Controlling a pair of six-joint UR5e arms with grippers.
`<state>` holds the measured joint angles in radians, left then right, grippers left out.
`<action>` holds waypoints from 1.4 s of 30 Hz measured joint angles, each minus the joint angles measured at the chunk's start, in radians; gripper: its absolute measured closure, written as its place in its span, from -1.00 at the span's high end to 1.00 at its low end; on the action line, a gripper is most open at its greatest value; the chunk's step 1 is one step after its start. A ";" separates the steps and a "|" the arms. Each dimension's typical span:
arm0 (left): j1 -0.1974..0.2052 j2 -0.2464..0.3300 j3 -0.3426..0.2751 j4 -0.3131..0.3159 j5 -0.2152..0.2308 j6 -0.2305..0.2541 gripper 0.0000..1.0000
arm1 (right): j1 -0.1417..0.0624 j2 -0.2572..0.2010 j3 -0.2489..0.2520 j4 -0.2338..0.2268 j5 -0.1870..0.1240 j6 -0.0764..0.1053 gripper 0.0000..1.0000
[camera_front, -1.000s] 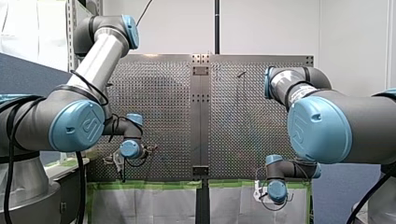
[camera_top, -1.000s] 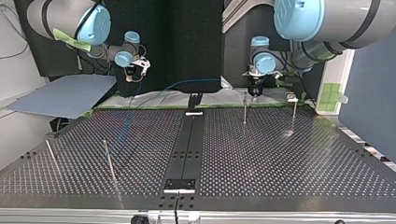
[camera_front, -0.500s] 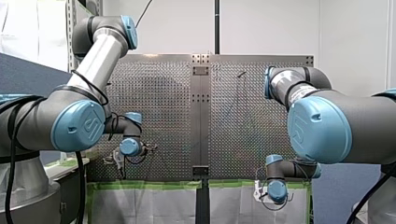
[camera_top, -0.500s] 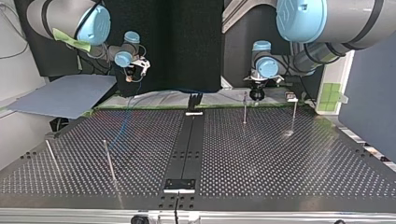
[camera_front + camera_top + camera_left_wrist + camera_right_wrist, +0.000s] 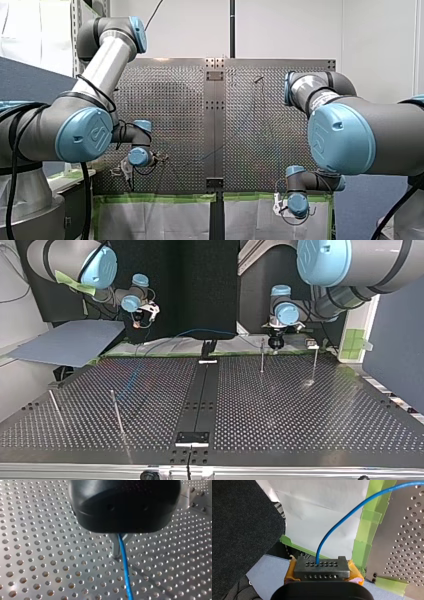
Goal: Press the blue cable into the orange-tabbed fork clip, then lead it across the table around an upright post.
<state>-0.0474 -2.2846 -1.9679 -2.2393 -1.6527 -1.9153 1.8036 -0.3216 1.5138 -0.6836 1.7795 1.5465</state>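
The left claw (image 5: 119,545) pinches the blue cable (image 5: 124,567) just above the tabletop (image 5: 50,555), the right claw (image 5: 321,567) grips it too, so it is best held taut and pressed straight down.

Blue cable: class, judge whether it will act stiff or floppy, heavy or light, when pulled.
Probably floppy yet slightly springy: the cable leaves my right gripper in a smooth arc, not a kink. Likely light: it looks thin beside my left gripper.
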 joint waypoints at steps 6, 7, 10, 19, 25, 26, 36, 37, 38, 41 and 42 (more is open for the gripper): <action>0.002 0.000 0.000 -0.005 0.002 0.052 0.08 | 0.000 0.000 0.000 0.001 0.000 -0.001 -1.00; 0.003 0.000 0.000 -0.008 0.002 0.062 0.25 | 0.000 0.000 0.000 0.001 0.000 -0.001 -1.00; 0.002 0.000 0.000 -0.023 0.006 0.081 0.59 | 0.001 0.000 0.000 0.002 0.000 -0.001 -1.00; -0.002 0.000 0.000 -0.101 -0.007 0.140 0.82 | 0.003 0.000 0.001 0.002 0.000 -0.001 -1.00; -0.003 0.001 0.000 -0.160 0.001 0.163 0.82 | 0.004 0.000 0.001 0.003 0.000 0.000 -1.00; -0.003 0.003 0.000 -0.168 0.005 0.164 0.82 | 0.004 0.000 0.001 0.003 0.000 0.000 -1.00; -0.008 0.054 -0.005 -0.218 0.017 0.160 0.82 | 0.004 0.000 0.000 0.005 0.000 0.000 -1.00; -0.009 0.057 -0.008 -0.219 0.017 0.160 0.82 | 0.004 0.000 0.001 0.005 0.000 0.000 -1.00; -0.011 0.058 -0.011 -0.219 0.017 0.159 0.82 | 0.004 0.000 0.001 0.005 0.000 0.000 -1.00; -0.014 0.059 -0.023 -0.218 0.018 0.160 0.82 | 0.004 0.000 0.001 0.007 0.000 0.000 -1.00; -0.015 0.060 -0.027 -0.218 0.019 0.160 0.82 | 0.004 0.000 0.000 0.008 0.000 0.000 -1.00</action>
<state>-0.0619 -2.2249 -1.9948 -2.4574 -1.6337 -1.7554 1.8078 -0.3216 1.5143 -0.6757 1.7796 1.5465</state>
